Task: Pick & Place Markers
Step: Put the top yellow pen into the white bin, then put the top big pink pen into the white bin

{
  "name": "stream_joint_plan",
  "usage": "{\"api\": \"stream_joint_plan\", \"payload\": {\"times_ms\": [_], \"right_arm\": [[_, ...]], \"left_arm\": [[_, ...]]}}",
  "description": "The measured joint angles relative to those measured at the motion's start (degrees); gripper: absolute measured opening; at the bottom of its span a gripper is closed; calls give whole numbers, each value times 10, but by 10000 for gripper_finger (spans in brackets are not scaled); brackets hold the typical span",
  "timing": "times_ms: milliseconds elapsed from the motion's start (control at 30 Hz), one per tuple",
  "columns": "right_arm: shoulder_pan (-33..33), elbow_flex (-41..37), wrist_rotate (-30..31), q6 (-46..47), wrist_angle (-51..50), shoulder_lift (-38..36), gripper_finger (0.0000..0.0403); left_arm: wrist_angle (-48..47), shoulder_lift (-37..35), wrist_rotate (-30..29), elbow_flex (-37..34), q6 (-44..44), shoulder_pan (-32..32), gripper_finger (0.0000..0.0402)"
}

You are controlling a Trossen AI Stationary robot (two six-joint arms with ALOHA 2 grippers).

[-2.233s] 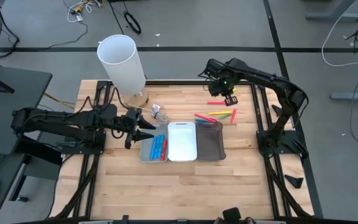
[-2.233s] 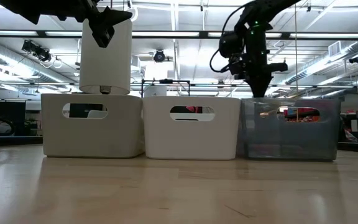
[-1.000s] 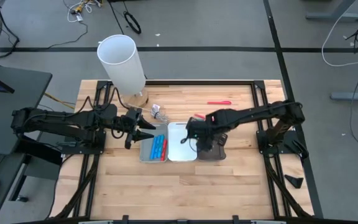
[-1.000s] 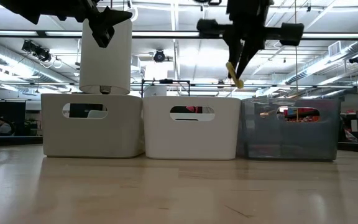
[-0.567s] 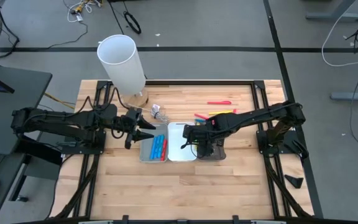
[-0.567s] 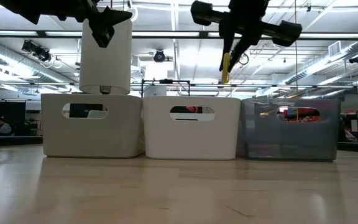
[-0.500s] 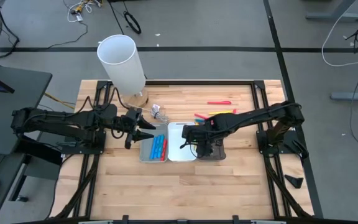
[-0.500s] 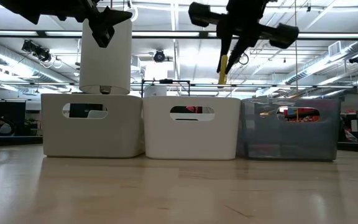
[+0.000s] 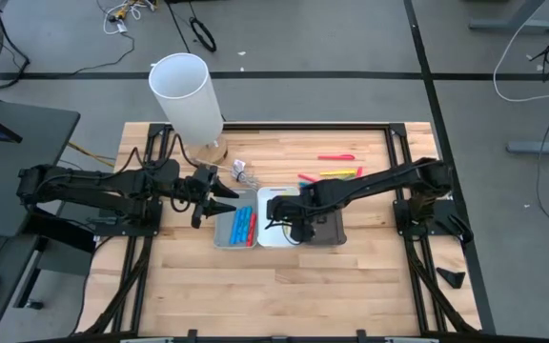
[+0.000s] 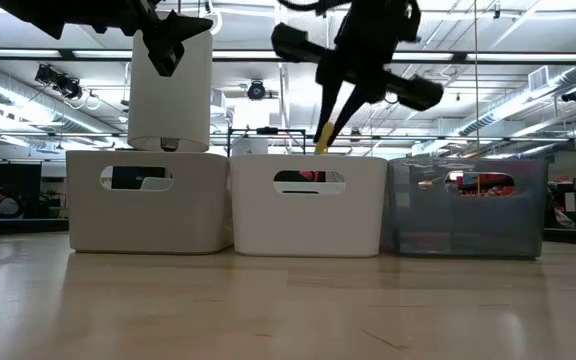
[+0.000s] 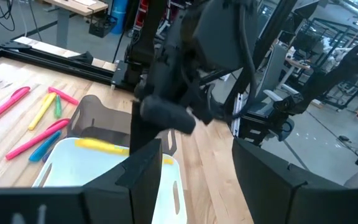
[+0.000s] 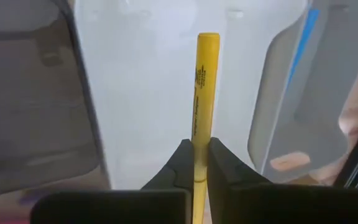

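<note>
My right gripper (image 9: pixel 276 217) is shut on a yellow marker (image 10: pixel 324 135) and hovers above the white tray (image 9: pixel 279 238). The marker's free end points down at that tray. My left gripper (image 9: pixel 229 198) hangs open and idle over the far end of the grey tray (image 9: pixel 220 229), where blue and red markers (image 9: pixel 243 226) lie flat. More markers rest on the table beyond the dark tray (image 9: pixel 332 233): a pink one (image 9: pixel 336 157), a yellow one (image 9: pixel 341 172) and a red one (image 9: pixel 308 178). My right gripper pinches the yellow marker's barrel (image 12: pixel 199 149) between its two fingers (image 12: pixel 184 163). The fingers lie along the marker and come slanting down from above. Most of the marker sticks out past the fingertips. It is lifted clear and tilted over the white tray.
A tall white cylinder (image 9: pixel 189 95) stands at the table's far left. The three trays sit side by side mid-table. Bare wood lies toward the near edge (image 9: pixel 284 295). A small crumpled object (image 9: pixel 240 171) lies beyond the grey tray.
My right gripper has carried the yellow marker toward the table's left, from beyond the dark tray to above the white one, and a little lower. It has tipped as it went, so the marker's free end has swung from leaning right to leaning left in the low view.
</note>
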Motion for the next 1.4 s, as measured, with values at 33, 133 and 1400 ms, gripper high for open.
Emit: {"api": "stream_joint_plan", "payload": {"times_ms": [33, 133, 1400], "right_arm": [[0, 0, -1, -6, 7, 4, 11], [0, 0, -8, -17, 34, 17, 11], [-12, -1, -30, -20, 140, 106, 134]], "left_arm": [[0, 0, 0, 0, 0, 0, 202], [0, 0, 0, 0, 0, 0, 202], [0, 0, 0, 0, 0, 0, 202]]}}
